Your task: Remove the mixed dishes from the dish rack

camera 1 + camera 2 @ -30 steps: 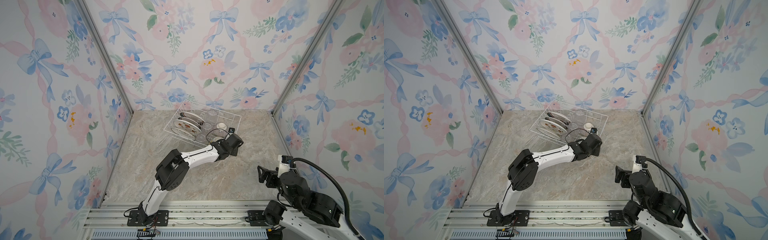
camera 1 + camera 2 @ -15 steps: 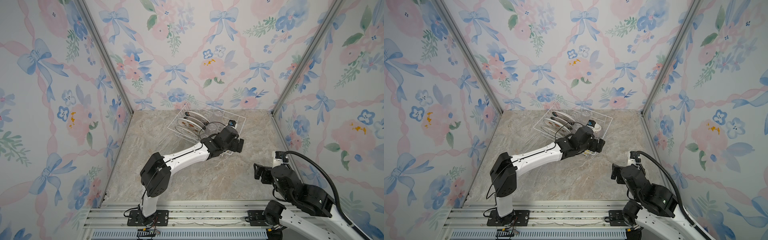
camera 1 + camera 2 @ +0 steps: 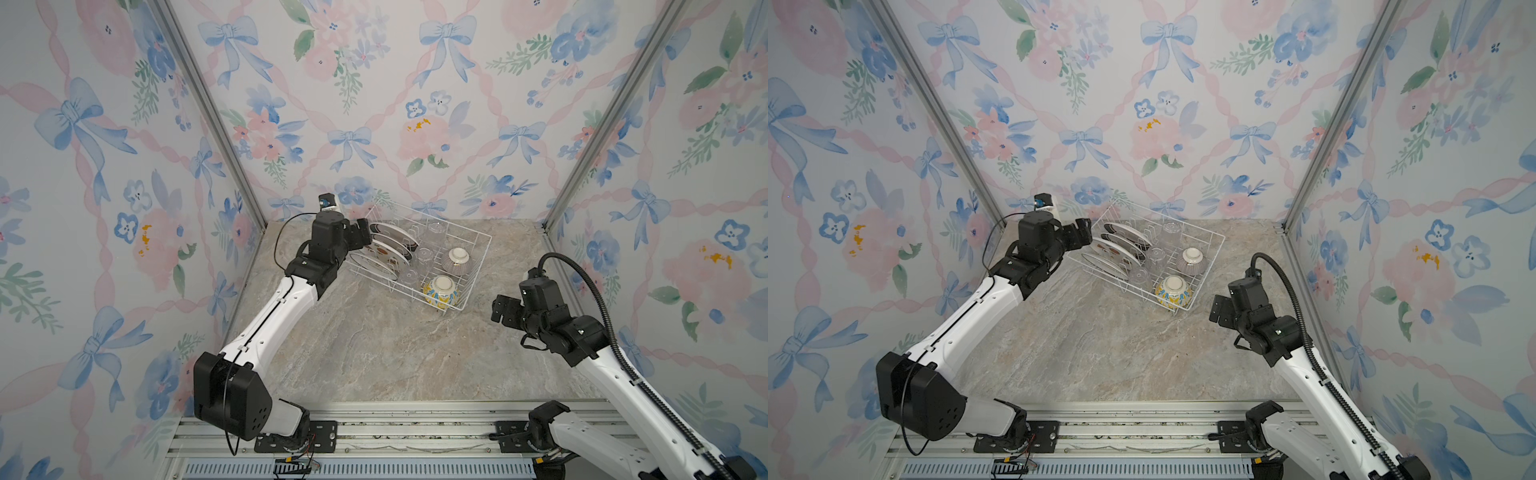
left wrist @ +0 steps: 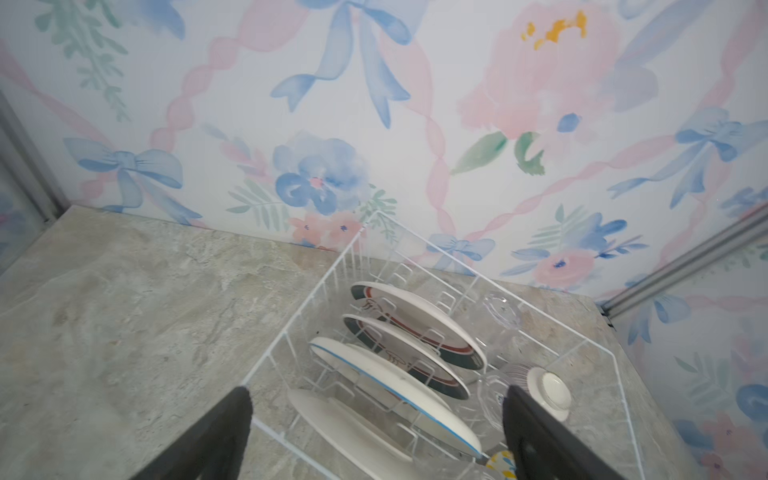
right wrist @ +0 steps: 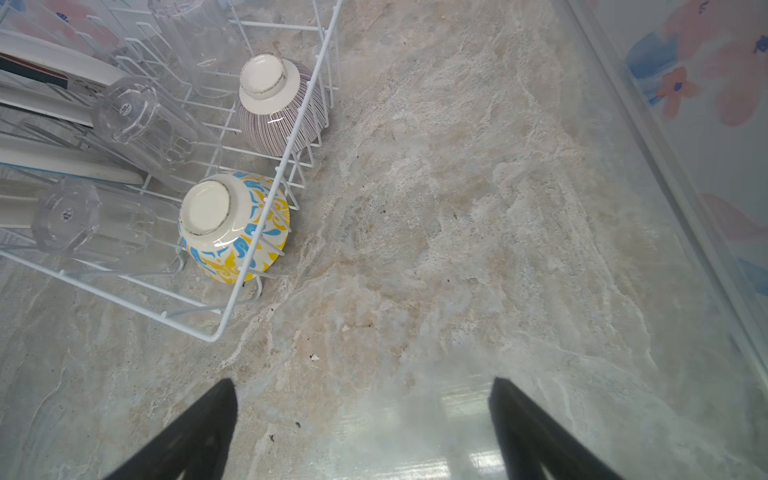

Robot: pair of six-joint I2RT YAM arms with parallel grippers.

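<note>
- Standing skewed at the back of the marble-patterned counter, the white wire dish rack holds all of the dishes; none lies on the counter outside it.
- Plates: four plates stand on edge between the upright dividers at the rack's left end, all leaning the same way. In the left wrist view they read, from far to near, as a red-and-dark-rimmed plate, a dark-rimmed plate, a teal-rimmed plate and a plate showing only its plain white back.
- Glass cups: three clear glass cups sit upside down in a row along the rack's middle, between the plates and the bowls, seen in both top views.
- Bowls: the purple-striped bowl and the yellow-blue bowl rest upside down, foot rings up, against the rack's right-hand wire wall; the yellow-blue bowl occupies the near right corner.
- Left gripper: it hovers at the rack's left end, just beside the row of plates. The left wrist view shows its jaws spread wide with nothing between them; the near plates lie in the gap as pictured, and contact cannot be told.
- Right gripper: it hangs above bare counter to the right of the rack, apart from the corner that holds the yellow-blue bowl. Its jaws are spread wide and carry nothing.
</note>
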